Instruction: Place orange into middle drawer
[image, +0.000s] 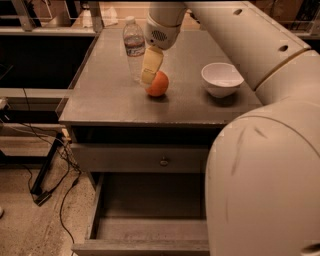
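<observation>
The orange (159, 85) sits on the grey cabinet top (110, 100), near its middle. My gripper (151, 69) hangs from the arm straight over the orange's upper left side, its yellow tip against or just in front of the fruit. The middle drawer (150, 220) is pulled out below, at the bottom of the view, with a bare floor. My arm hides its right part.
A clear water bottle (134, 47) stands just behind and left of the gripper. A white bowl (222, 78) sits to the right of the orange. A closed drawer front with a round knob (163, 161) lies above the open drawer. Cables (55, 165) run over the floor at the left.
</observation>
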